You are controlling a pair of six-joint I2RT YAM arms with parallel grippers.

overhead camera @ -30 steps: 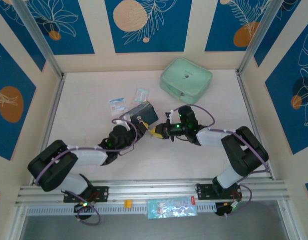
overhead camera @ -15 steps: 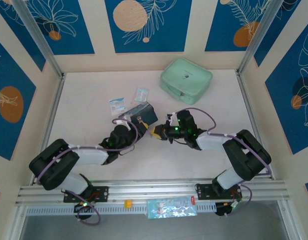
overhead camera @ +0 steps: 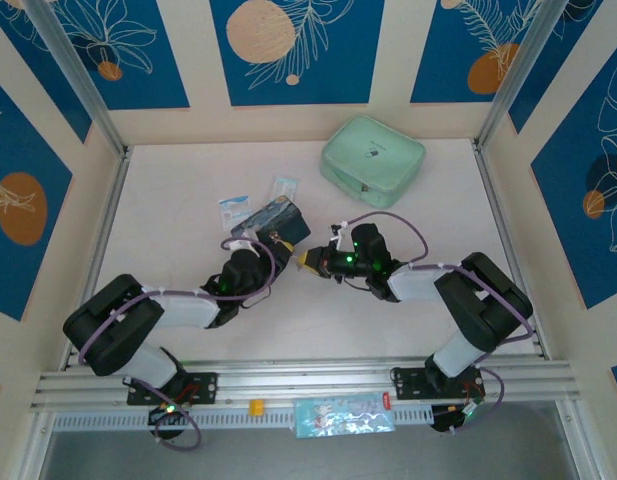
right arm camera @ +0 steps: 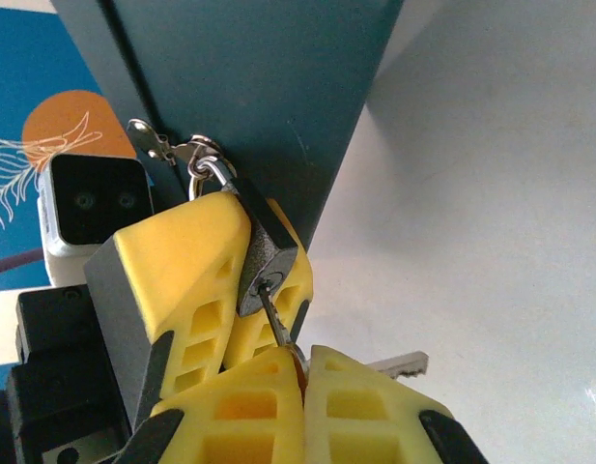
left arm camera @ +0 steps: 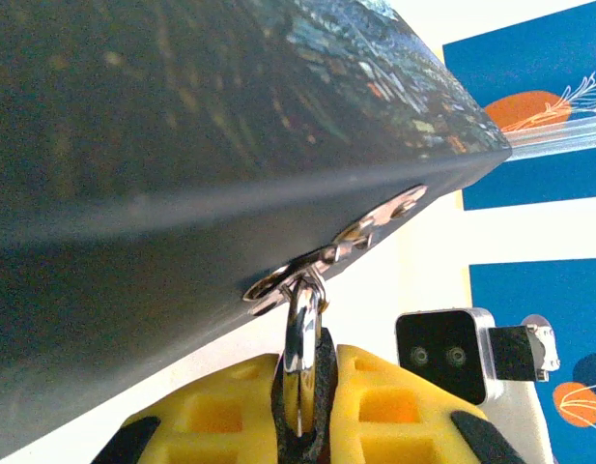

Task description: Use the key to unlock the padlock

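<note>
In the right wrist view the right gripper (right arm camera: 302, 387) has its two yellow fingers (right arm camera: 360, 411) pressed together at the bottom centre of the frame, pinching the key (right arm camera: 271, 311) in the seam between them. A thin silvery blade rises from that seam, up and to the left, into the keyhole on the end of the padlock (right arm camera: 267, 263). Another toothed blade of the same bunch pokes out to the right, just above the fingers. The padlock's dark body is clamped between a second pair of yellow fingers in the lower left. Its shackle (right arm camera: 215, 176) passes through a metal hasp (right arm camera: 167, 145) on the edge of the dark tin box (right arm camera: 259, 77), which fills the upper centre. In the left wrist view the left gripper (left arm camera: 302, 416) sits at the bottom centre with its fingers (left arm camera: 394, 411) drawn almost together. The narrow gap between them is taken up by the padlock's dark body. The silvery shackle climbs from there to the hasp on the box's lower edge, and the box spreads across the upper left. From above, the two grippers (overhead camera: 273, 245) (overhead camera: 313, 262) meet near the middle of the frame, just below the tin box; the padlock and key are too small to make out there. Two blue-and-white packets (overhead camera: 234, 210) lie at the box's upper left. A pale green pouch (overhead camera: 373, 160) rests well apart toward the upper right of the table (overhead camera: 168, 200).
</note>
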